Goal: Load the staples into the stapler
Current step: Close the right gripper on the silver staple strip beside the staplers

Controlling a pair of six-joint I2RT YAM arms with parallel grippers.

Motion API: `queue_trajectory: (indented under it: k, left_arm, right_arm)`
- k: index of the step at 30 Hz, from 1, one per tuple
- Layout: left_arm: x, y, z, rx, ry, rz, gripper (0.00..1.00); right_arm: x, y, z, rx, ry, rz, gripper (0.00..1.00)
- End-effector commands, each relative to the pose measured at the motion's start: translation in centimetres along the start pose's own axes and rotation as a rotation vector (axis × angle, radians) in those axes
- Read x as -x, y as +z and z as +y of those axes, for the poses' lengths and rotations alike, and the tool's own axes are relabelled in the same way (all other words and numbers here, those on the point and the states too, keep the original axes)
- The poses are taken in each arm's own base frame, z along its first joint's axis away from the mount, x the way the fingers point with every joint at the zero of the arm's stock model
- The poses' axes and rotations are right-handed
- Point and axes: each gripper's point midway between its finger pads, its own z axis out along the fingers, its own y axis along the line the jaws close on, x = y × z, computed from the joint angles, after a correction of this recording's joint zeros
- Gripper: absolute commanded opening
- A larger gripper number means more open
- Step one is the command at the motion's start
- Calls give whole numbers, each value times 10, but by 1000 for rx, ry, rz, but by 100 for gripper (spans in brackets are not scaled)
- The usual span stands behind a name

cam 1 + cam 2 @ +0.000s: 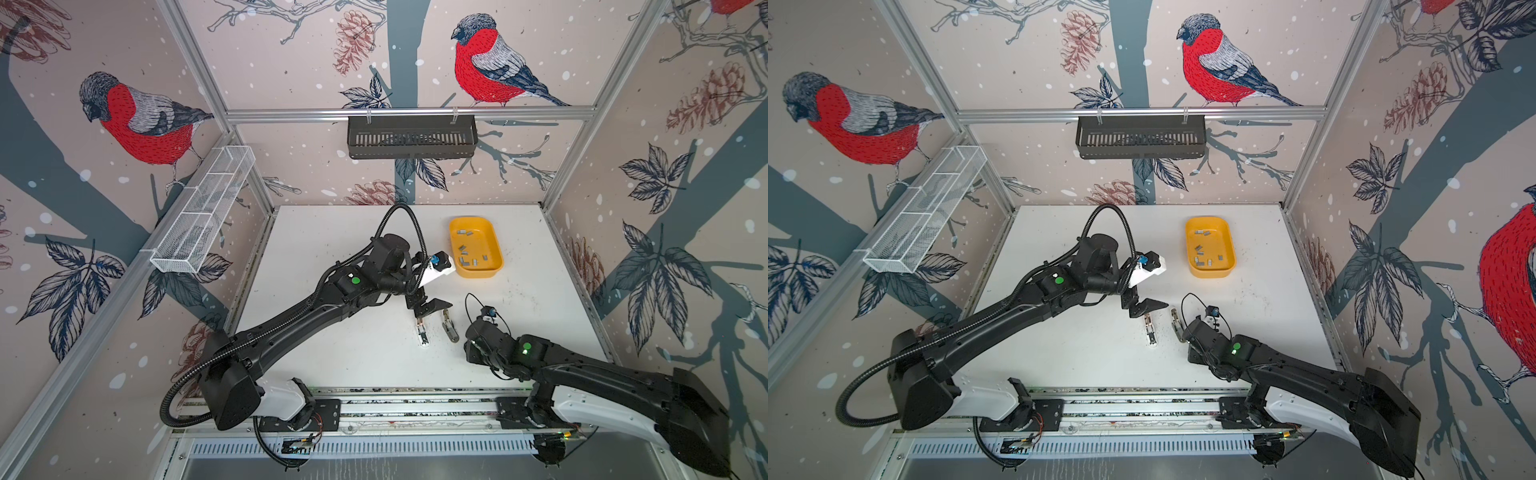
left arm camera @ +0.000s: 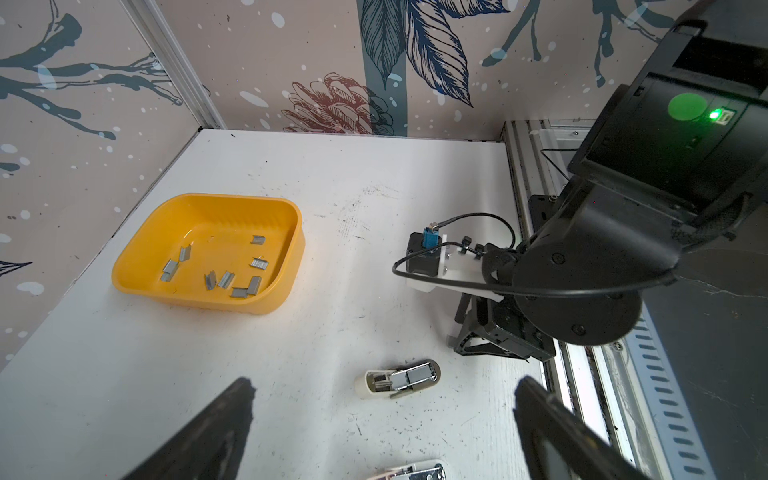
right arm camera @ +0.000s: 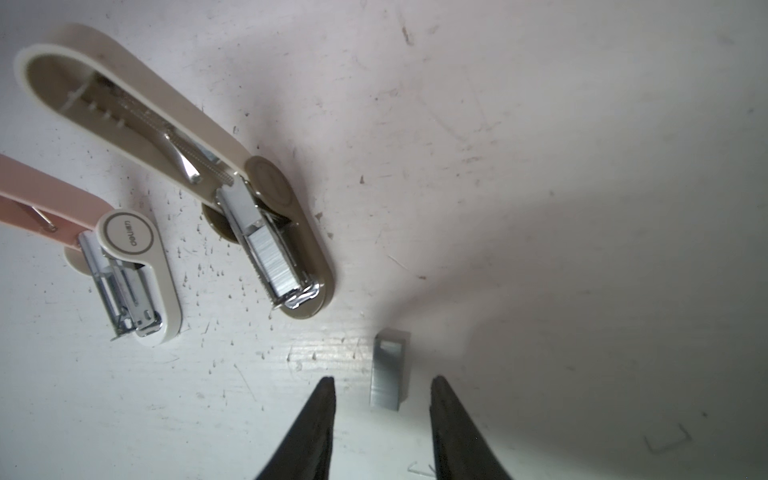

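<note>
Two mini staplers lie hinged open side by side mid-table. The olive stapler (image 3: 266,232) (image 1: 449,329) (image 2: 397,378) has a silvery strip in its channel. The pink-and-white stapler (image 3: 129,266) (image 1: 422,332) lies beside it. One grey strip of staples (image 3: 388,370) rests on the table between the tips of my right gripper (image 3: 382,384). That gripper is open, with a gap on each side of the strip. My left gripper (image 2: 384,386) (image 1: 428,307) hovers wide open over the staplers' far ends, holding nothing. Several more staples (image 2: 226,278) lie in the yellow tray (image 2: 266,305) (image 1: 478,272).
Loose single staples (image 3: 667,442) and specks litter the white table around the staplers. A black basket (image 1: 411,137) hangs on the back rail and a white wire basket (image 1: 203,212) on the left wall. The arms' mounting rail runs along the front edge.
</note>
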Motion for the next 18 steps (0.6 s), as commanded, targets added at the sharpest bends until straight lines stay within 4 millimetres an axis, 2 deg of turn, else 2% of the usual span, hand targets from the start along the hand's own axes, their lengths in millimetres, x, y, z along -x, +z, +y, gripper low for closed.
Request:
queue_trajectory:
  k: [1,18]
  left_arm:
    - [6,-1,0,5,21,-14,97]
    - [4,0,-1,6,25,-4,97]
  right_arm:
    - [0,-2,-10,-53,13,-8,38]
    - [3,11,3,-111,-3,-12,30]
